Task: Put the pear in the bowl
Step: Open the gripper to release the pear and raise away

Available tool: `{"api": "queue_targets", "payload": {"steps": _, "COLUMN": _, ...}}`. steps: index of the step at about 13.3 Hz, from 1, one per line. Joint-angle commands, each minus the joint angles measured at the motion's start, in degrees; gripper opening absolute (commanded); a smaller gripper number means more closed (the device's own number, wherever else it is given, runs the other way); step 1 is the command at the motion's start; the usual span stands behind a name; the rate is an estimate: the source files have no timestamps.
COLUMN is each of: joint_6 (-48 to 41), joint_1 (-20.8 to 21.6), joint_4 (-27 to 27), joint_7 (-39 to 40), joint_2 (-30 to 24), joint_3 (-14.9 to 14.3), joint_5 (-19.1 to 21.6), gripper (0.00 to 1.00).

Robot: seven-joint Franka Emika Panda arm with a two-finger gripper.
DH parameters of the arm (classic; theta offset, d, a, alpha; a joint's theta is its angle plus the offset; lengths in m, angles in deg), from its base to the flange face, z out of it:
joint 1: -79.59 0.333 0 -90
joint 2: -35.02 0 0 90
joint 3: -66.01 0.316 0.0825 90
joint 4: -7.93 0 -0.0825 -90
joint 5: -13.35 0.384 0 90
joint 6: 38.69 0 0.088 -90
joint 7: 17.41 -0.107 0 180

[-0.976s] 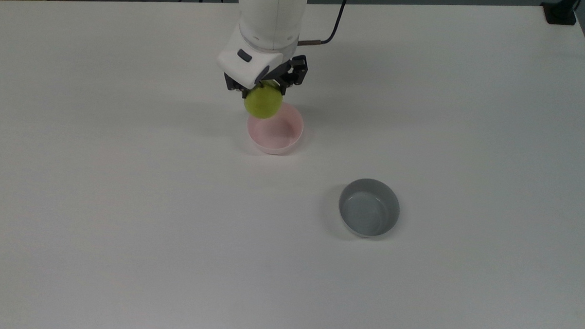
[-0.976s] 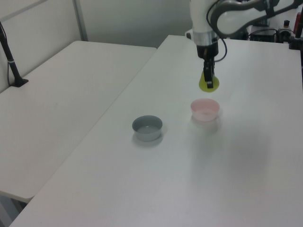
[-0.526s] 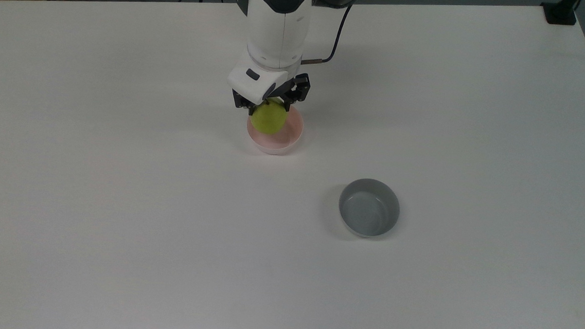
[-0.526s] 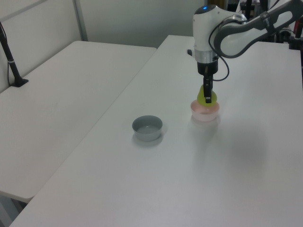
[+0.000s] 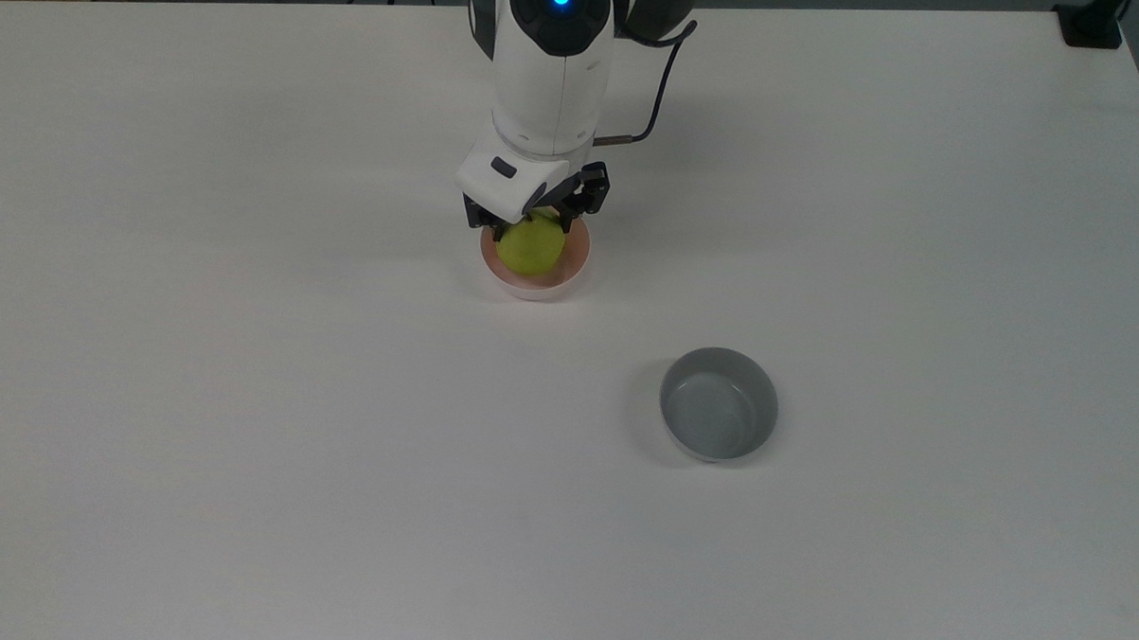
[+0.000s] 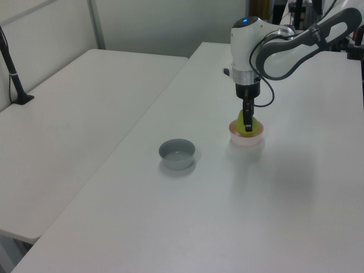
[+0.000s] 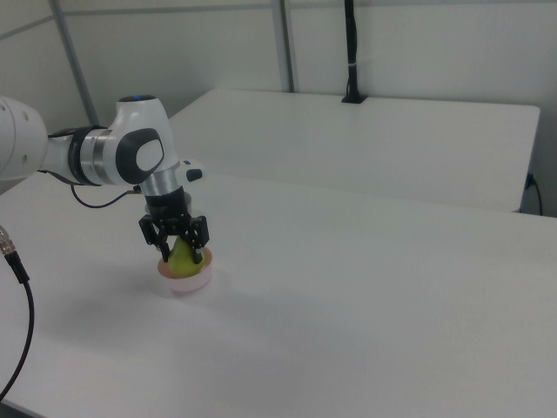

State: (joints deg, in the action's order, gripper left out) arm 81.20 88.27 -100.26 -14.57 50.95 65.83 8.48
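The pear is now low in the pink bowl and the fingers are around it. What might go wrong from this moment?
1. The gripper grips the pear near its top, and the pink bowl is shallow and light; releasing might let the pear tip against the rim.
2. The fingers sit close to the rim; opening or rising may nudge the bowl across the table.

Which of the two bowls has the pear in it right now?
The pale pink bowl, directly under the gripper, holds the pear. The grey bowl, toward the top view's lower right, holds no fruit.
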Motion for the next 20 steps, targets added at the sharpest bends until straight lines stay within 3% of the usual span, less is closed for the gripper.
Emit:
{"api": "queue_targets", "payload": {"steps": 1, "joint_6": 1.57, "joint_1": 0.73, "joint_4": -0.97, "joint_7": -0.11, "joint_2": -0.9, "joint_3": -0.61, "joint_5": -0.14, "gripper": 0.92}}
{"api": "queue_targets", "payload": {"steps": 2, "joint_6": 1.57, "joint_1": 0.73, "joint_4": -0.79, "joint_7": -0.2, "joint_2": -0.9, "joint_3": -0.61, "joint_5": -0.14, "gripper": 1.0}}
{"api": "queue_targets", "payload": {"steps": 7, "joint_6": 0.43, "joint_1": 0.11, "joint_4": 0.61, "joint_7": -0.37, "joint_2": -3.09, "joint_3": -0.7, "joint_5": -0.06, "gripper": 1.0}}
{"api": "queue_targets", "payload": {"steps": 12, "joint_6": -13.16, "joint_1": -1.81, "joint_4": 5.96, "joint_7": -0.38, "joint_2": -8.44, "joint_3": -1.41, "joint_5": 0.03, "gripper": 1.0}}
{"api": "queue_targets", "payload": {"steps": 15, "joint_6": -15.99, "joint_1": -4.1, "joint_4": 6.59, "joint_7": -1.25, "joint_2": -13.1, "joint_3": -1.49, "joint_5": 0.3, "gripper": 1.0}}
{"api": "queue_targets", "payload": {"steps": 18, "joint_6": -23.63, "joint_1": -7.35, "joint_4": 11.76, "joint_7": -3.71, "joint_2": -14.52, "joint_3": -1.58, "joint_5": 4.32, "gripper": 1.0}}
{"api": "queue_targets", "payload": {"steps": 20, "joint_6": -23.92, "joint_1": -7.62, "joint_4": 12.74, "joint_7": -6.6, "joint_2": -14.7, "joint_3": -1.58, "joint_5": 5.31, "gripper": 1.0}}
